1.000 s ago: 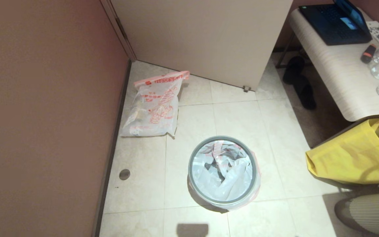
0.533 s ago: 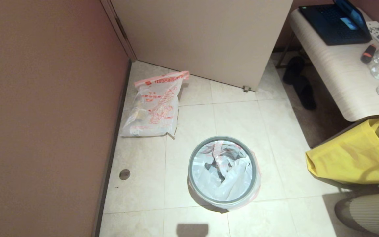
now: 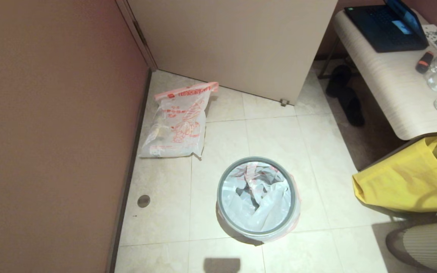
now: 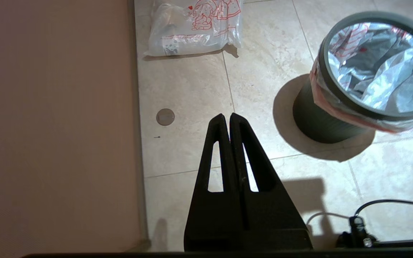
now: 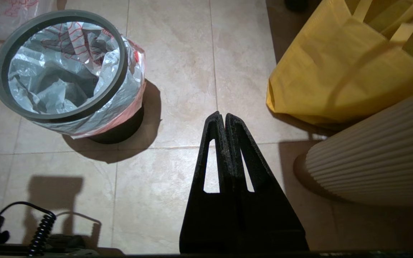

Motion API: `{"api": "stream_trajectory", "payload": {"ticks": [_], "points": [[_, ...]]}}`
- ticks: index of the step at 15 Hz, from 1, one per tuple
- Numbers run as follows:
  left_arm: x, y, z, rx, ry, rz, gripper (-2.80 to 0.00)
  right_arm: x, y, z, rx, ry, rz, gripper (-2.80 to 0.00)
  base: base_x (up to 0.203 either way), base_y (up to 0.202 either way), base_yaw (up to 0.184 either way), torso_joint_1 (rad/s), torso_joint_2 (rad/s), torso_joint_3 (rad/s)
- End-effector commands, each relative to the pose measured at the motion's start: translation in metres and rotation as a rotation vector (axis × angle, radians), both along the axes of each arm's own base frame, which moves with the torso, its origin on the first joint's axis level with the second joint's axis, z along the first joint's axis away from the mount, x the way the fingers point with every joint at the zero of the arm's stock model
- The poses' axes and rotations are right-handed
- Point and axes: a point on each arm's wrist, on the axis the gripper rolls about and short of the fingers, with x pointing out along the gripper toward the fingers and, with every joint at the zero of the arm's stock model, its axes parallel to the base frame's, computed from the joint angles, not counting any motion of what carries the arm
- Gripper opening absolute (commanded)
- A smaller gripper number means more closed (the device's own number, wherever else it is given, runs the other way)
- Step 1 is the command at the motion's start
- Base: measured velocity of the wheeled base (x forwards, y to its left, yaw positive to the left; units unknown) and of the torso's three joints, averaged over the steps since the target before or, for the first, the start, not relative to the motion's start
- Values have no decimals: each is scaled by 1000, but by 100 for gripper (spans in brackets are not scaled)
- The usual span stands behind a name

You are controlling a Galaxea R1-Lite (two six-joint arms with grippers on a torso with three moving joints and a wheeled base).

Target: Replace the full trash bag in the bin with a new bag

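Head view: the full trash bag (image 3: 176, 123) is lying on the floor tiles against the left wall, well apart from the bin (image 3: 257, 197), its long axis running away from the robot and its pink-red top band pointing toward the far cabinet. The bin is standing upright near mid-floor, mouth opening straight up, with the new bag (image 3: 256, 195) sitting inside and its edge folded out under the grey ring. Neither arm is showing here. A yellow bag (image 3: 404, 178) is slumping at the right, below the worktop (image 3: 389, 83) carrying a laptop. Left wrist view: the left pincer (image 4: 227, 116) is hanging clenched and empty above bare tile, the bin (image 4: 321, 118) off to one side and the printed bag (image 4: 195, 30) beyond it by the wall. Right wrist view: the right pincer (image 5: 222, 115) is likewise clenched on nothing, hovering over tile between the bin (image 5: 120, 130) and the yellow bag (image 5: 335, 75); the liner (image 5: 59, 71) is looking crumpled and bunched inside, its skirt draping unevenly down one side. Judgement: the swap is appearing essentially finished, both arms pulled back. Any next move is calling only for smoothing the liner into the bin, if that.
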Motion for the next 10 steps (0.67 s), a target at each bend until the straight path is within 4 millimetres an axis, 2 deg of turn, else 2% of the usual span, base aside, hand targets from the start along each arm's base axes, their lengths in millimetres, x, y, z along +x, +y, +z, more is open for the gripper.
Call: {"api": "stream_trajectory", "payload": {"ticks": [1, 10], "points": [[0, 0, 0, -19, 3, 7, -280, 1, 0, -3, 70, 5, -18, -280, 0, 0, 0, 0, 0, 0], [0, 0, 0, -19, 3, 7, -280, 1, -1, -3, 73, 4, -21, -280, 0, 0, 0, 0, 0, 0]]}}
